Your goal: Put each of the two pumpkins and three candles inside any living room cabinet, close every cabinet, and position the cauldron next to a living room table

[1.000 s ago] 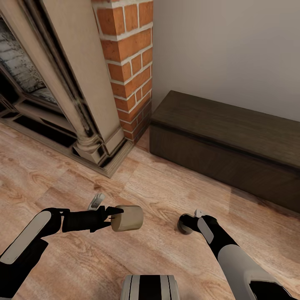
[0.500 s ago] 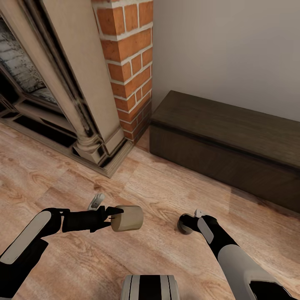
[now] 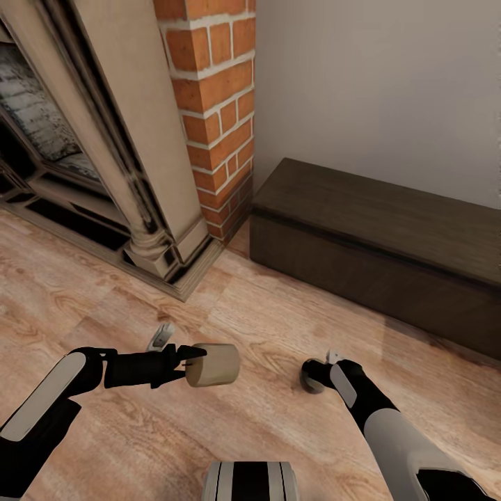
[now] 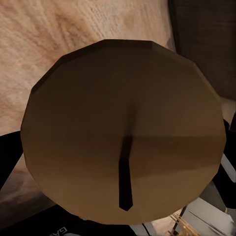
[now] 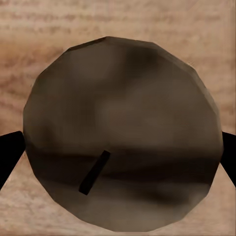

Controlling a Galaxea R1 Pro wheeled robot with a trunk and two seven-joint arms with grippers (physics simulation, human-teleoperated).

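You had a candle in each hand: left gripper (image 3: pixel 186 362) clamped on a beige candle (image 3: pixel 212 364), right gripper (image 3: pixel 321 367) pinching a darker candle (image 3: pixel 312 376), both over the floor (image 3: pixel 264 327) near the shut cabinet (image 3: pixel 376 243).

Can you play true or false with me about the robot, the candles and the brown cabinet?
1. The left gripper holds a beige candle. True.
2. The right gripper holds an orange pumpkin. False: it holds a candle too, whose round wick end faces the right wrist camera.
3. The dark-brown cabinet has a drawer pulled out. False: its front is flush and shut.
4. The cabinet stands against the wall beside the brick column. True.
5. The left candle lies on the floor. False: it is held above the floor, sideways in the gripper.
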